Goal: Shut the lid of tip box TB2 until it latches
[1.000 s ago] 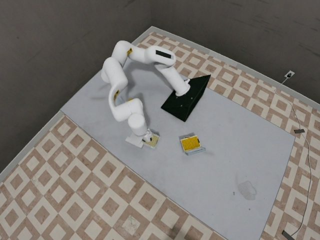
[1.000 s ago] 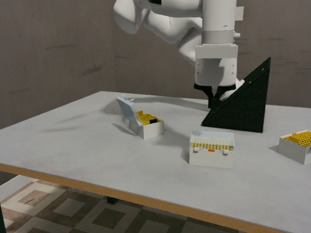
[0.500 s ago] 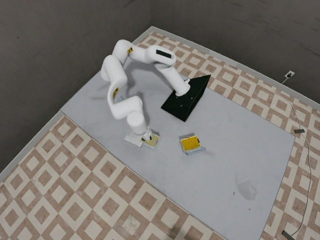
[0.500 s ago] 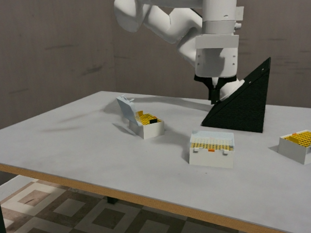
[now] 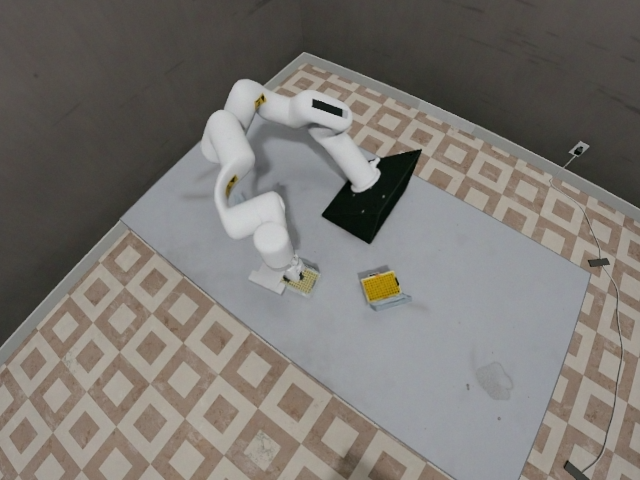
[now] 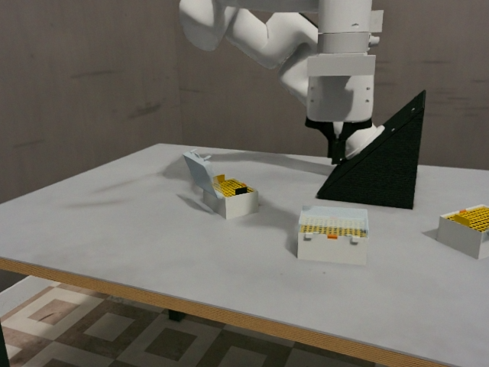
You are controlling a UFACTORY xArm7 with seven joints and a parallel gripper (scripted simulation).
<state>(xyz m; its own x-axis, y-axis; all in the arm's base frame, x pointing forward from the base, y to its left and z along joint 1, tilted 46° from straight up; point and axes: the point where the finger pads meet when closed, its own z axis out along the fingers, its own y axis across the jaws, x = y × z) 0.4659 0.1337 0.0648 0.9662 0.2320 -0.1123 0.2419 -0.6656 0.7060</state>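
Three white tip boxes with yellow tip racks stand flat on the grey bench. The middle box (image 6: 332,233) has its clear lid down over the rack, with an orange tab at its front edge; I cannot tell whether it is latched. It also shows in the overhead view (image 5: 303,281). No label is readable. My gripper (image 6: 336,157) is shut and empty, pointing down, and hangs well above this box's lid, apart from it. In the overhead view the gripper (image 5: 292,273) is over the box's edge. The left box (image 6: 231,197) and the right box (image 6: 466,228) have open lids.
A black wedge-shaped mount (image 6: 379,170) carrying the arm's base stands behind the middle box. The right box shows in the overhead view (image 5: 381,288) with its lid laid back. The arm hides most of the left box there. The bench's front edge (image 6: 237,319) is near.
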